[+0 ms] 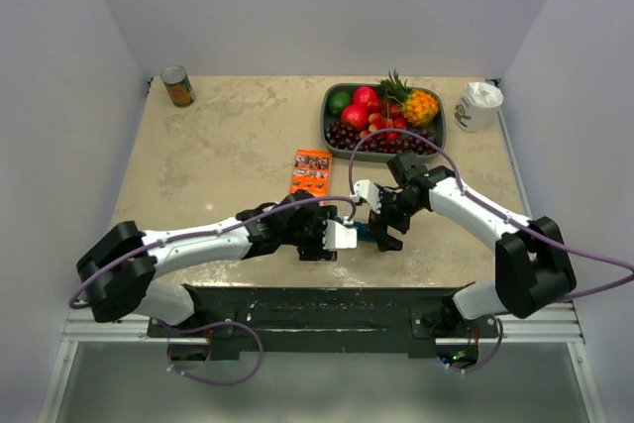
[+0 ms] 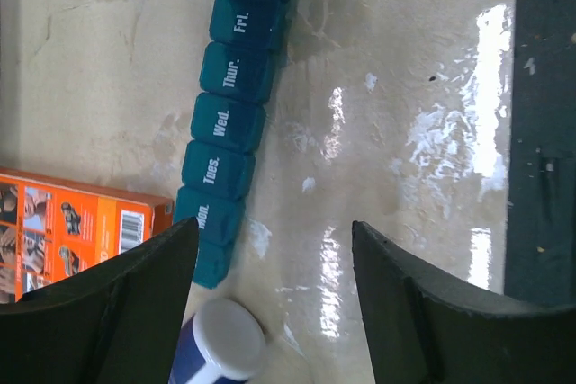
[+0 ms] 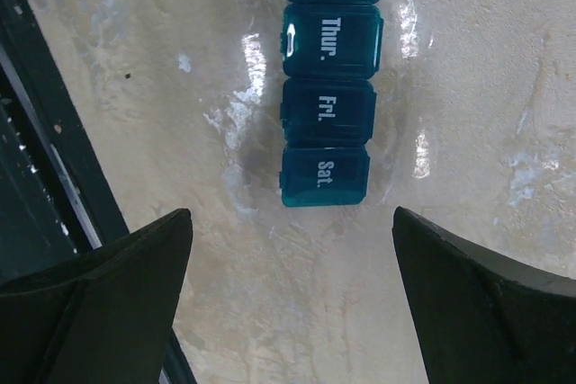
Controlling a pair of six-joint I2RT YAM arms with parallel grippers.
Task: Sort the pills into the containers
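Teal pill organizer (image 2: 225,123) lies flat, near-centre of table, lids look shut. Left gripper (image 2: 274,227) jaws apart, empty, at Mon. end. Right gripper (image 3: 292,213) spread wide over Sat. end, likely bracketing the strip to work the lids.

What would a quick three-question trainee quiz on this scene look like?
1. True or false: the right gripper is shut on the pill organizer.
2. In the right wrist view, which label marks the pill organizer's end compartment? A) Mon. B) Sat. C) Wed.
3. Fill in: the orange box lies beside the compartment marked ___.
Key: 1 false, it is open; 2 B; 3 Mon.
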